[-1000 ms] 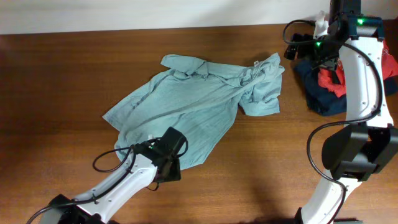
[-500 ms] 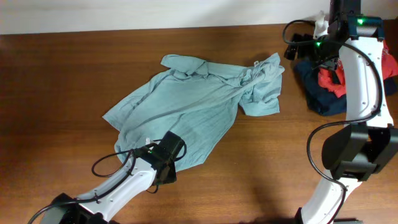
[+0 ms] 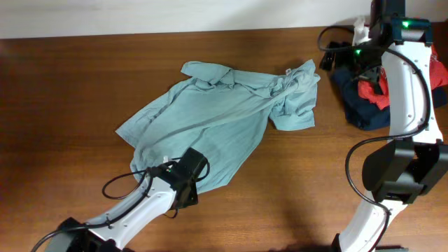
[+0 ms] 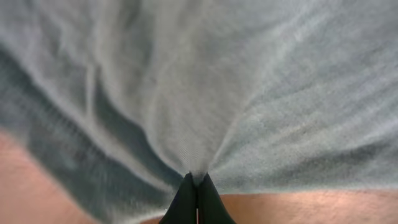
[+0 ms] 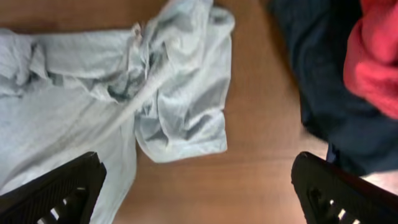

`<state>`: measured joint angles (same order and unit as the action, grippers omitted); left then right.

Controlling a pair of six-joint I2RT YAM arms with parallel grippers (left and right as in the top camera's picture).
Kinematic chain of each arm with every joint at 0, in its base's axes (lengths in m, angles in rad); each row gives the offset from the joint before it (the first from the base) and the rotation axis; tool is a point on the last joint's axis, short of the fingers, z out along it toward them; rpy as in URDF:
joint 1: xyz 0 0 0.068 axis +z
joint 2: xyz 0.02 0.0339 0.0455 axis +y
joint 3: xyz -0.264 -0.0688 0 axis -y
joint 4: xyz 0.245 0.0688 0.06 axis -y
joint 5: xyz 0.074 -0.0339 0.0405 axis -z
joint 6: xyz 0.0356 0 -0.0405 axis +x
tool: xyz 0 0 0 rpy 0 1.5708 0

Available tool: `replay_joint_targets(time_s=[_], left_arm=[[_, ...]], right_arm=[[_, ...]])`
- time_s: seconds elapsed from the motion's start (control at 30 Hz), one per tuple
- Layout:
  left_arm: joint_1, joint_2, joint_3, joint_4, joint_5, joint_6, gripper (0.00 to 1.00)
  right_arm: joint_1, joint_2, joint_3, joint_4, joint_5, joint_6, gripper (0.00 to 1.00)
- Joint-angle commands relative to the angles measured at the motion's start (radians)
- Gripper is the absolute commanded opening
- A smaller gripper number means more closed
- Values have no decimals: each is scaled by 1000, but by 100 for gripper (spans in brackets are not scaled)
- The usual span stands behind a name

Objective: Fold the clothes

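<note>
"Overhead, where was the T-shirt (image 3: 224,115)?"
"On the table (image 3: 63,84), crumpled, its long side running from 7 o'clock to 1 o'clock."
"Which gripper was nearer?"
"The left gripper (image 4: 196,190). Its tips were pressed together, pinching the shirt's bottom edge at 7 o'clock. The right gripper (image 5: 199,186) hung spread wide, well apart at 2 o'clock."

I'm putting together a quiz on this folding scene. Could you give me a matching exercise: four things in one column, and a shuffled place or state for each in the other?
Things:
1. T-shirt
2. red garment
3. left claw
4. right claw

States:
A. open, holding nothing
B. spread out and wrinkled
C. pinched shut on the T-shirt's near edge
D. lying on the navy garment

Pairs: 1-B; 2-D; 3-C; 4-A
</note>
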<state>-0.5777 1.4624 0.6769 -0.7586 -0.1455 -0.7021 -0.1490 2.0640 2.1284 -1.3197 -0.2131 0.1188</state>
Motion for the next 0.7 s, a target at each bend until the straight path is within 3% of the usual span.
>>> replay_joint_targets(time_s=[0.0,0.37,0.67], left_arm=[[23,-15,84,-50,5,43,0],[150,-46,262,-83,-32,140,0],[288,-45,262,46,-53,158,0]], right_arm=[[6,-13,18,-41,-16,-10,99],[45,6,-44,-136,-17,-6,100],[56,6,-317,-8,-98,47,98]])
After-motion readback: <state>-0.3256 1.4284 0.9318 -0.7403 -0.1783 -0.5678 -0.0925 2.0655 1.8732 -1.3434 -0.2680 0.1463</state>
